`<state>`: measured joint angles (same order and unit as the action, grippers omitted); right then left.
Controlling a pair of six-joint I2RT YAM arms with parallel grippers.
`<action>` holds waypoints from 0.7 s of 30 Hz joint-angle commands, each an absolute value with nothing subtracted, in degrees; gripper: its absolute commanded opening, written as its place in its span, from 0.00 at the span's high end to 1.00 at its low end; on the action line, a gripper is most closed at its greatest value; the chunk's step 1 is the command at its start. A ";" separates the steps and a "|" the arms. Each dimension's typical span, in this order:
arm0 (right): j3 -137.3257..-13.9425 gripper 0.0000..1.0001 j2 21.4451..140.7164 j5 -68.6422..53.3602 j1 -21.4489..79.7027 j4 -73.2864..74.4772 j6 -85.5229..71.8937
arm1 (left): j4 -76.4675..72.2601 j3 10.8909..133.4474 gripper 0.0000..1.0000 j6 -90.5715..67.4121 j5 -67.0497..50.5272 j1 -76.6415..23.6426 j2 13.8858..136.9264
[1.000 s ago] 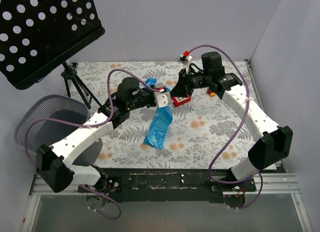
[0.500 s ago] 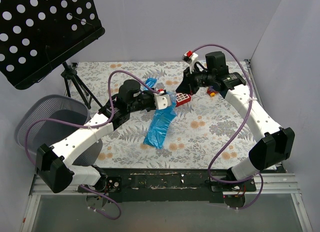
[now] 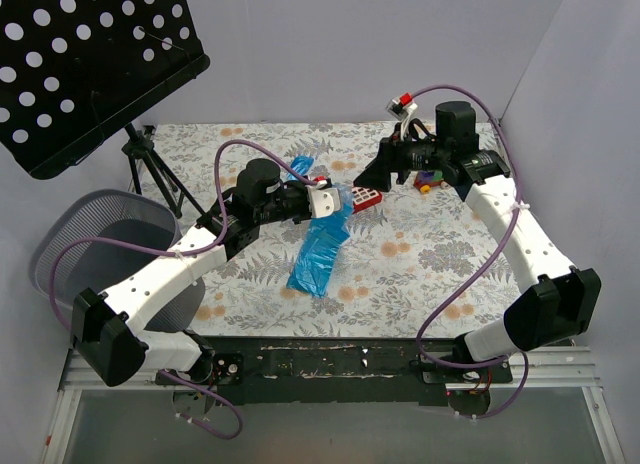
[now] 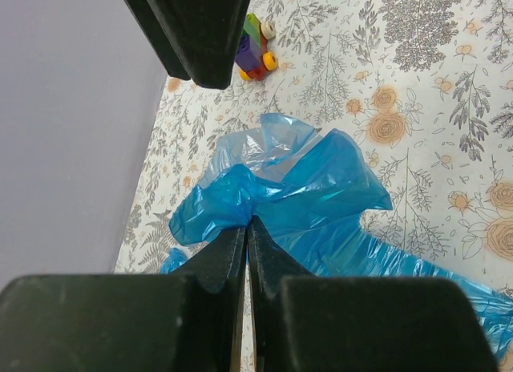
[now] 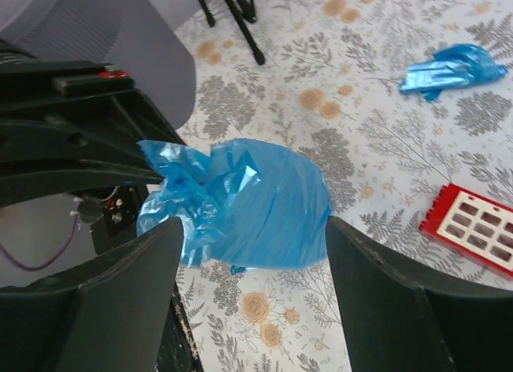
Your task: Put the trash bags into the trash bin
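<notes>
The trash bag [image 3: 318, 254], shiny bright blue film, hangs slanting from my left gripper [image 3: 338, 206] down to the flowered table. In the left wrist view the left gripper [image 4: 247, 221] is shut on a bunched fold at the top of the trash bag [image 4: 313, 183]. My right gripper [image 3: 374, 178] stands open just right of that, apart from the bag. In the right wrist view the trash bag [image 5: 256, 200] lies beyond the right gripper [image 5: 252, 232], whose fingers hold nothing. The trash bin [image 3: 95, 239], grey mesh, stands at the table's left edge.
A red toy block [image 3: 365, 197] lies just right of the bag's top. A multicoloured toy-brick car [image 3: 430, 180] sits under the right wrist. A small crumpled blue scrap [image 3: 302, 166] lies further back. A black perforated music stand [image 3: 90, 64] on a tripod [image 3: 150, 174] rises behind the bin.
My right gripper has opened and drawn back to the right, away from the bag and the red block. The left gripper keeps its hold on the bag.
</notes>
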<state>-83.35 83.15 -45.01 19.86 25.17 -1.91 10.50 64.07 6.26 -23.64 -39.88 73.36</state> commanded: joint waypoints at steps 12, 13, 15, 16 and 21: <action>-80.42 0.28 85.16 -57.04 20.48 19.25 -6.33 | 10.90 64.60 1.00 5.71 -26.28 -39.99 70.93; -80.25 0.31 85.43 -56.95 20.57 19.07 -6.24 | 10.81 64.60 1.00 5.71 -26.45 -39.99 70.93; -80.33 0.35 86.04 -57.30 20.74 18.81 -6.06 | 10.64 64.60 1.00 5.71 -26.72 -40.08 70.84; -80.33 0.37 86.31 -57.65 20.66 18.55 -6.06 | 10.55 64.60 1.00 5.71 -26.89 -39.99 70.93; -80.68 0.40 87.19 -59.41 21.62 18.02 -6.06 | 10.37 64.69 1.00 5.54 -27.25 -39.99 70.93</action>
